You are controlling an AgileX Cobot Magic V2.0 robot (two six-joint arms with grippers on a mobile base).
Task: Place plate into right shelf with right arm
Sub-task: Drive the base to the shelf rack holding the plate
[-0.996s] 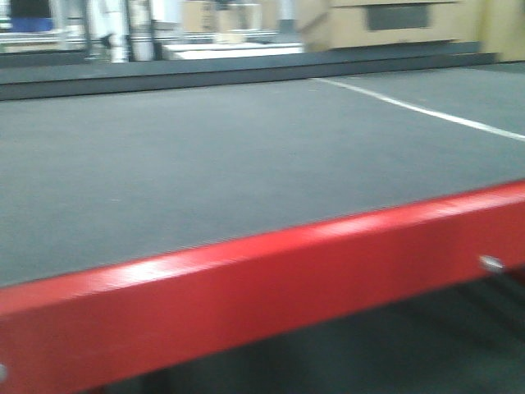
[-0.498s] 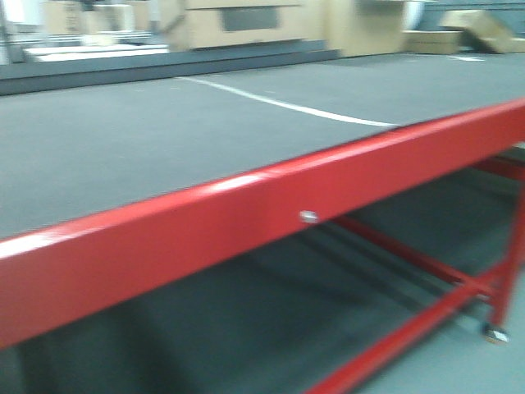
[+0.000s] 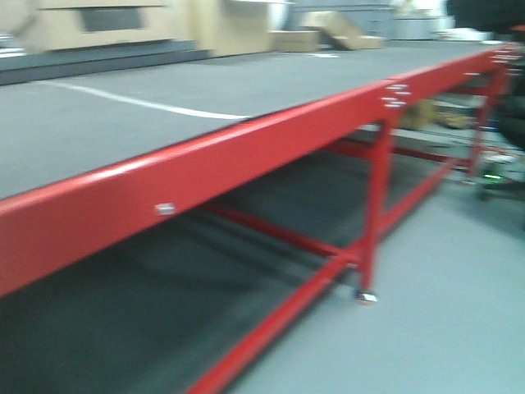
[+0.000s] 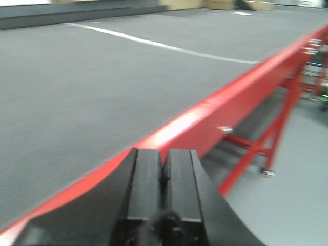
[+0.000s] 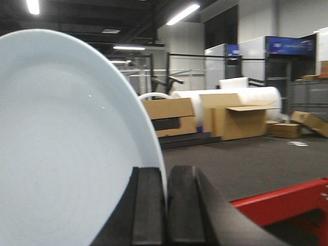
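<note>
The plate [image 5: 66, 143] fills the left of the right wrist view. It is cut off by the left and bottom edges, so less than half of its round shows. It stands on edge, leaning off to the left, and its rim curves from the top left down into the right pincer [image 5: 165, 205]. The black fingers [image 5: 148, 210] are closed on that rim, one on each side, with only the plate's thickness between them. The plate's flat plane runs in line with the fingers, forward and away from the wrist. I cannot tell whether the glossy white face showing is the upper side or the underside.

Below and to the right of the plate is a corner of the red frame [image 5: 287, 202]. Cardboard boxes [image 5: 241, 120] stand well beyond it.

The left pincer [image 4: 163, 189] is pressed fully together with nothing in it, and hangs over the red front edge of the grey tabletop [image 4: 102, 77].

The front view is smeared. A white line [image 3: 139, 101] crosses the tabletop, and a red leg [image 3: 376, 205] ends in a small foot [image 3: 366, 297] that is too blurred to make out.
</note>
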